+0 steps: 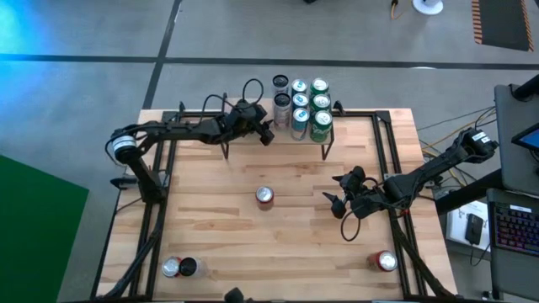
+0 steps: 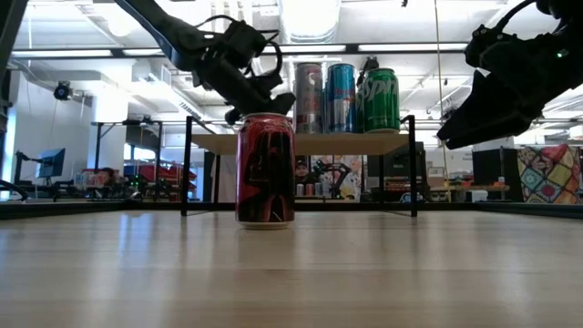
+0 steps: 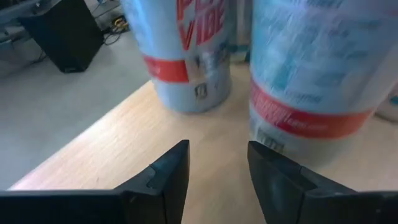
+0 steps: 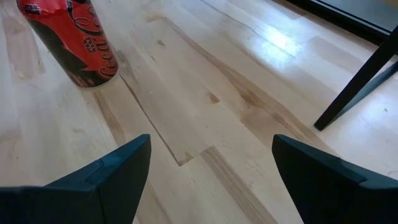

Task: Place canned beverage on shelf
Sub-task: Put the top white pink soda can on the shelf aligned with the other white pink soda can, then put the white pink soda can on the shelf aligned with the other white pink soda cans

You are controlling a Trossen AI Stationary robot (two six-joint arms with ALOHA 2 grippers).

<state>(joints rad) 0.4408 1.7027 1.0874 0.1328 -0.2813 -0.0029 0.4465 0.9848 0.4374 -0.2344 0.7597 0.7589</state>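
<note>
The shelf (image 2: 364, 143) stands at the table's far edge, and several cans (image 1: 301, 105) stand upright on its right part. They also show in the low view (image 2: 340, 97). A red can (image 1: 265, 196) stands upright on its base at the table's middle. It also shows in the low view (image 2: 265, 170) and in the right wrist view (image 4: 68, 40). My left gripper (image 1: 266, 132) is open and empty just over the shelf's left part, facing two of the cans (image 3: 186, 50). My right gripper (image 1: 337, 199) is open and empty above the table, to the right of the red can.
Two cans (image 1: 178, 268) stand at the table's near left corner, and a red can (image 1: 386, 261) stands at the near right. A black shelf leg (image 4: 354, 87) stands ahead of my right gripper. Bare wood lies between the red can and the shelf.
</note>
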